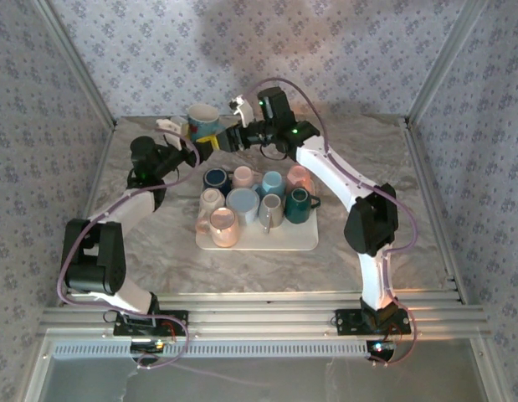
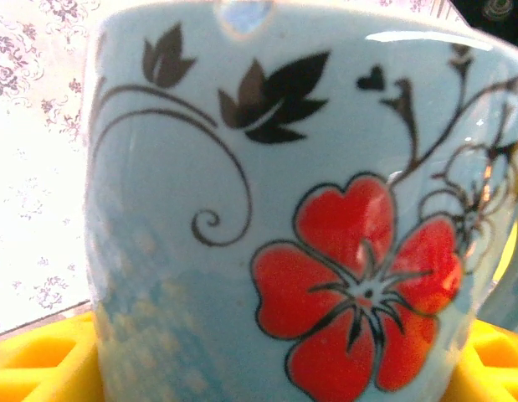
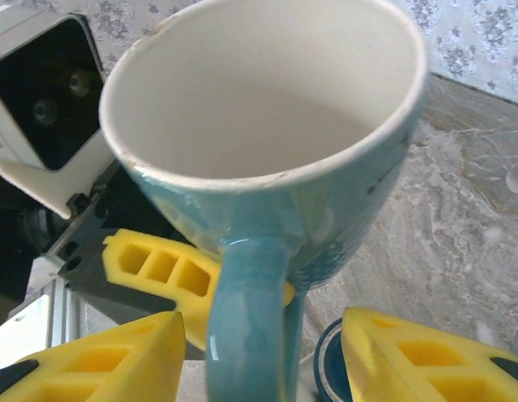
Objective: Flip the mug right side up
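Mug [image 1: 204, 120] rim-up, clamped in L gripper [image 2: 259, 373]; R gripper [image 3: 263, 356] jaws apart, astride handle [image 3: 246, 310]. Risk: glazed wall slips through L pads [image 2: 33, 364], or R snags handle when backing off.

a robotics lab cell dressed like a home: floral wallpaper panels [image 1: 158, 50] held in aluminium framing [image 1: 79, 63], a marble-look tabletop [image 1: 367, 146], and two robot arms [image 1: 330, 172] bolted to a slotted rail [image 1: 259, 311] at its near edge.
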